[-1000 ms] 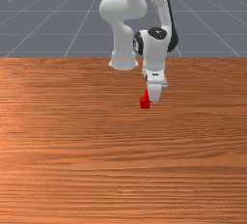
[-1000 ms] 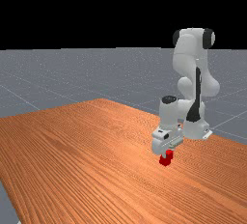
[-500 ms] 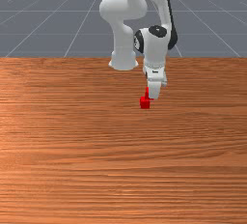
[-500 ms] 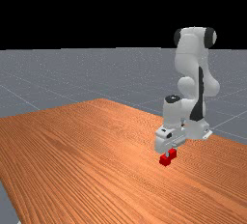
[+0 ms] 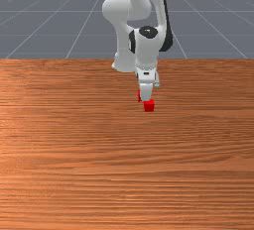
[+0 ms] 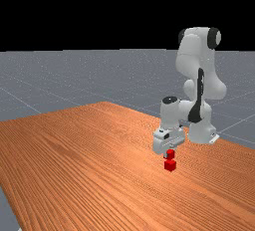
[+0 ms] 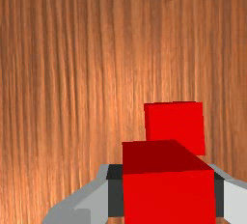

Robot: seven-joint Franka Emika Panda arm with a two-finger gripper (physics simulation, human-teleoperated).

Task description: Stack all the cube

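So, right of the far view's middle, my gripper (image 6: 170,154) clasps a red cube (image 7: 169,199) between both fingers; another cube (image 6: 170,165) sits lower, on the table (image 6: 89,165).

Table (image 5: 124,174) grained wood; cubes (image 7: 169,196) smooth, matt; arm (image 6: 196,51) smooth, plastic-looking.

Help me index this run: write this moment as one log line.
hand: shut on red cube | red cube: raised, not squarely above other cube | other cube: on table | stacked: no
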